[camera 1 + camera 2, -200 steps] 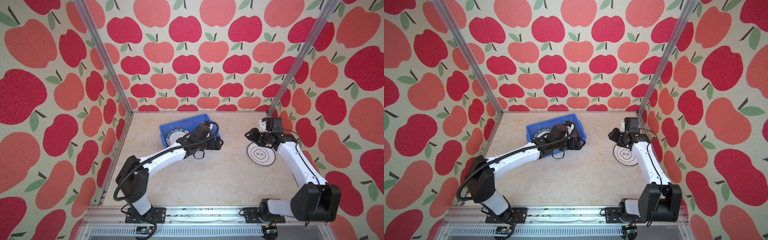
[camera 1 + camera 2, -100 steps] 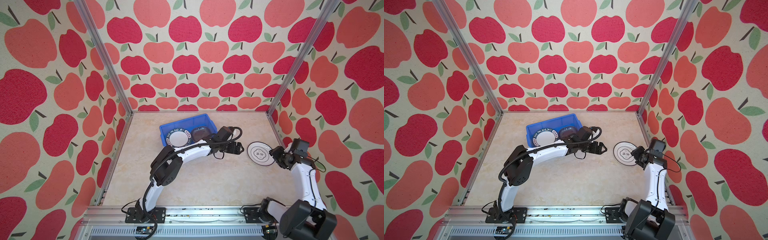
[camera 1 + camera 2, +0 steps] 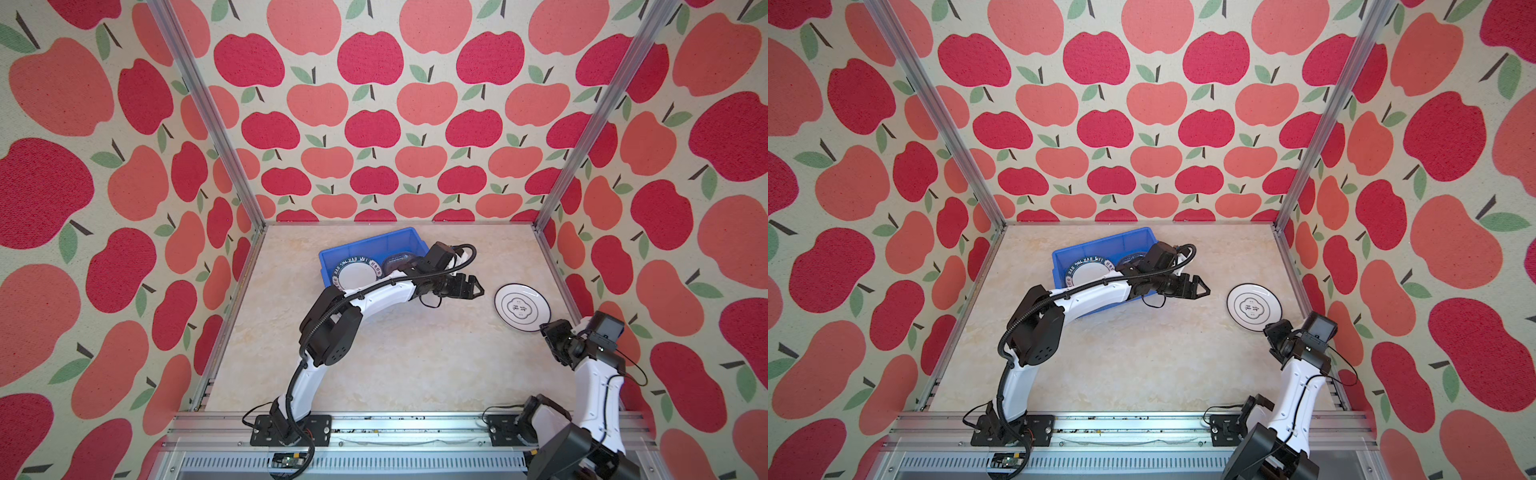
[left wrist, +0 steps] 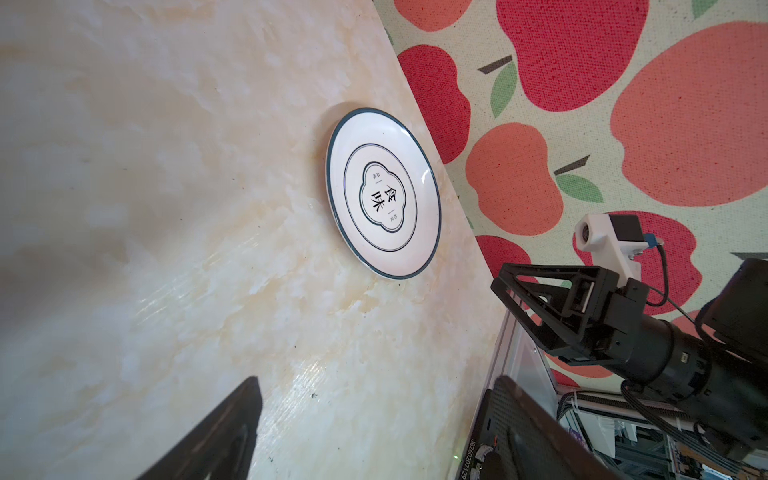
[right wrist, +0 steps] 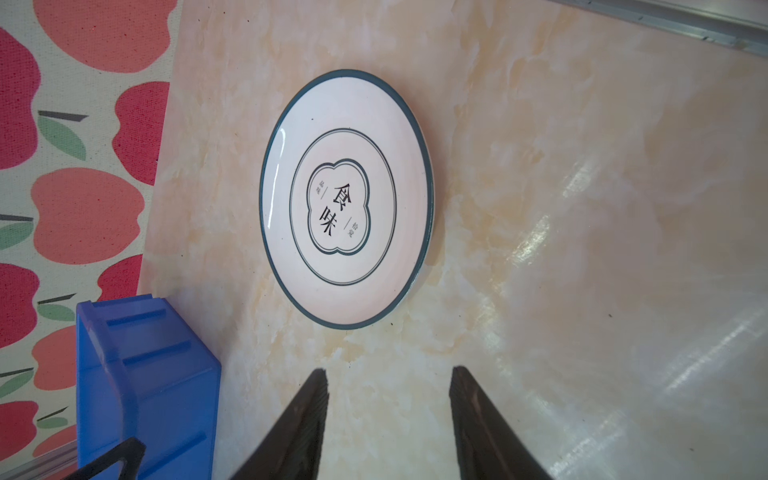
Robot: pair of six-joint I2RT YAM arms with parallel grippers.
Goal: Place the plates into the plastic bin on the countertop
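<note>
White left arm (image 3: 374,297) stretches toward the emblem plate (image 3: 522,307), left gripper (image 3: 478,287) wide; right gripper (image 5: 388,369) half-parted, empty.

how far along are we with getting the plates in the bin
Done: a lettered-rim plate and glass plates lie in the blue bin. In hand: nothing; left claw and right claw are both open and empty, aimed at the emblem plate. Left: that plate, flat on the countertop.

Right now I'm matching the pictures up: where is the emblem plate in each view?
Top view: emblem plate, right of centre.
Top view: likewise right of centre.
Left wrist: mid-frame, beside the apple wall.
Right wrist: mid-frame.
Shared landmark: right gripper, near the plate.
</note>
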